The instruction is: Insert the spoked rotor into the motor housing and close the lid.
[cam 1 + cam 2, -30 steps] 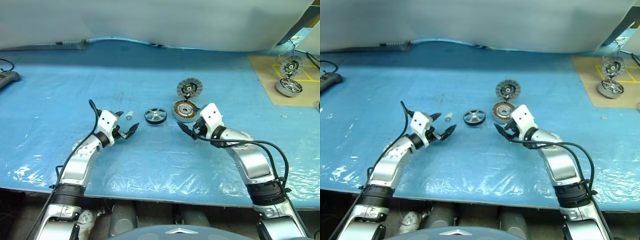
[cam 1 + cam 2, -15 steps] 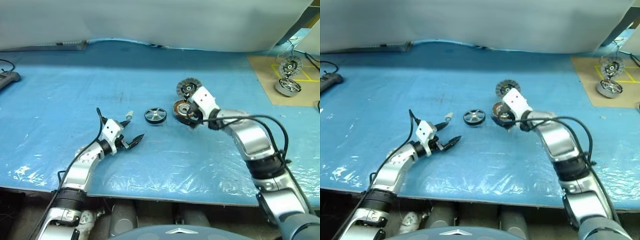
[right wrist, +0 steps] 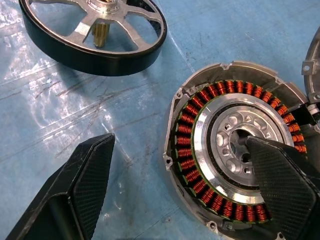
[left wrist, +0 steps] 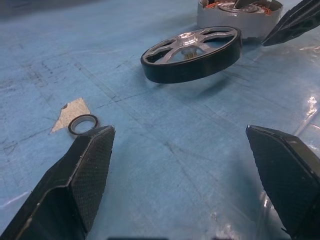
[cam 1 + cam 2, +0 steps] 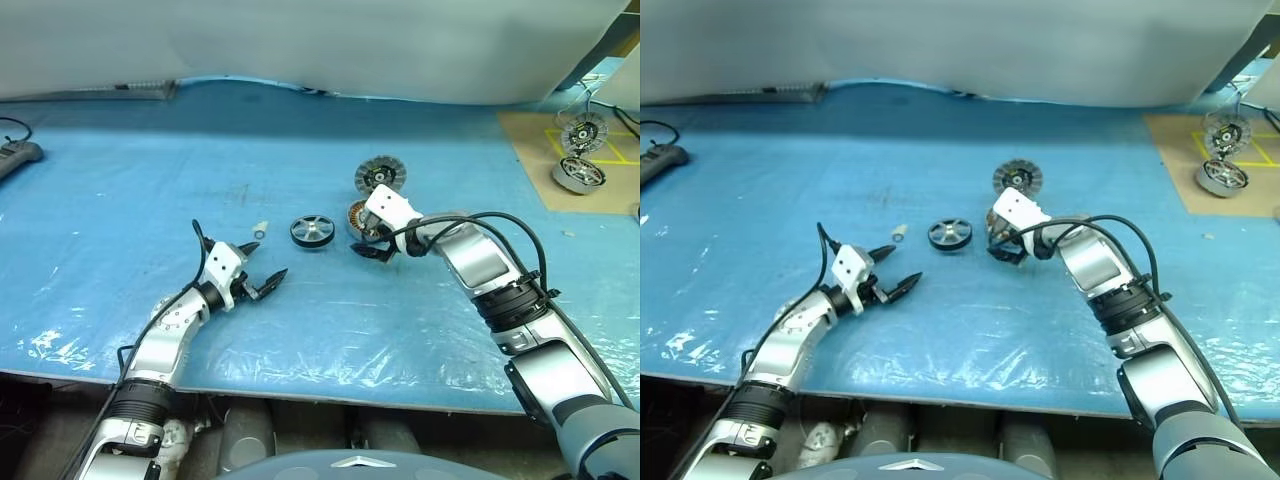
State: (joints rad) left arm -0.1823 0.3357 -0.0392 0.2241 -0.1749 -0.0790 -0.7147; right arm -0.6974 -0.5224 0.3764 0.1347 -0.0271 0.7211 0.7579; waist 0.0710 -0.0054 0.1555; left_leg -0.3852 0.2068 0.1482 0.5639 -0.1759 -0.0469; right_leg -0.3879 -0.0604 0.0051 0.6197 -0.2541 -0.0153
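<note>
The spoked rotor [image 5: 311, 231], a dark ring with silver spokes, rests slightly tilted on its shaft on the blue sheet. To its right sits the motor housing [image 3: 187, 145] with copper windings, mostly uncovered. The lid [image 5: 380, 176] stands open behind the housing, its segmented face towards me. My right gripper [image 5: 368, 241] is open and tilted down over the housing. One of its fingers is over the hub and the other over the sheet between housing and rotor [image 3: 75, 52]. My left gripper [image 5: 265, 262] is open and empty. It sits low over the sheet on the near left of the rotor [image 4: 192, 52], pointing at it.
A small ring on a white scrap [image 4: 83, 124] lies just left of the rotor. A second motor assembly [image 5: 578, 172] sits on a brown board at the far right. A dark device [image 5: 15, 155] rests at the far left edge. White sheeting hangs along the back.
My right arm has swung forward and left, and its gripper has tipped down over the housing. My left gripper dropped slightly towards the near side, then held still.
</note>
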